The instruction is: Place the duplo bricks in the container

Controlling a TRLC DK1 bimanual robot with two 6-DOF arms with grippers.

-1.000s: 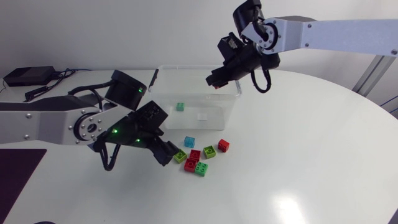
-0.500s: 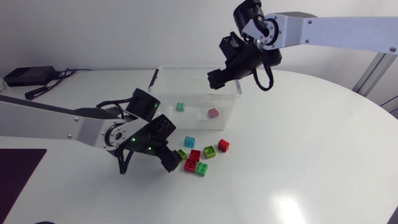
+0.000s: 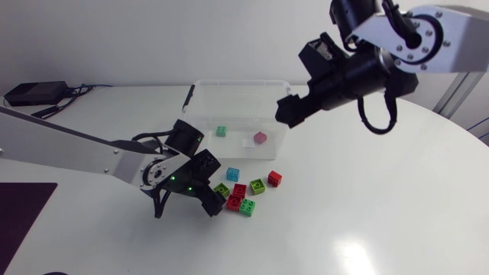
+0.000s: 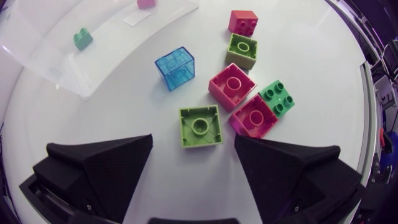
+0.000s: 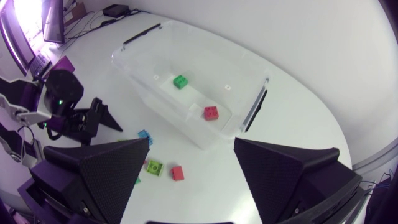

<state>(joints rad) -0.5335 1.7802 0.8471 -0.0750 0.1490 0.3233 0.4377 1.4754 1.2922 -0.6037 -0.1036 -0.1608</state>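
Clear plastic container (image 3: pixel 244 103) holds a green brick (image 3: pixel 221 131) and a red brick (image 3: pixel 260 138); seven loose bricks (image 3: pixel 239 189) lie on the surface (image 3: pixel 367 214) just in front of it. Left pincer (image 4: pixel 193 142) released, a lime brick (image 4: pixel 200 126) just ahead of its gap; right pincer (image 3: pixel 289 109) released, by the container's right end.

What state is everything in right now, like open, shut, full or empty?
Clear plastic container: open-topped, holding a green brick and a red brick.
Left gripper: fingers open, empty, lime-green brick just ahead.
Right gripper: fingers open, empty.
Seven loose bricks: lying on the white table, untouched.
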